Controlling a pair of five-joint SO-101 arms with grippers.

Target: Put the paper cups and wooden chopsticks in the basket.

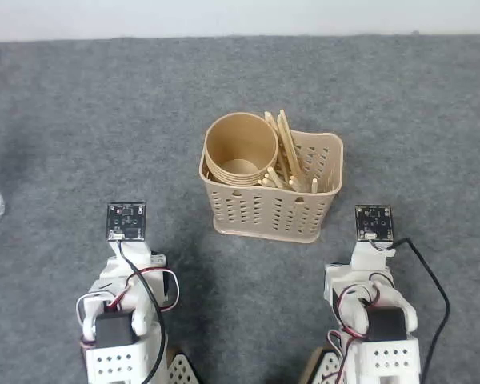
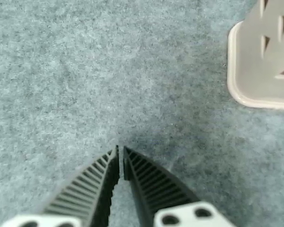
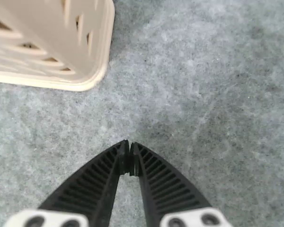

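Holding paper cups (image 1: 240,144) and wooden chopsticks (image 1: 286,144), the basket (image 1: 264,212) sits apart between clenched left fingers (image 2: 99,179) and right fingers (image 3: 156,175).

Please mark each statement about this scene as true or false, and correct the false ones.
1. The paper cups stand stacked inside the basket. True.
2. The wooden chopsticks lie outside the basket. False: they lean inside it, beside the cups.
3. The left pincer is shut and holds nothing. True.
4. The right pincer grips a chopstick. False: it is shut on nothing, above the grey carpet.
5. The basket lies tipped on its side. False: it stands upright, its opening facing up.
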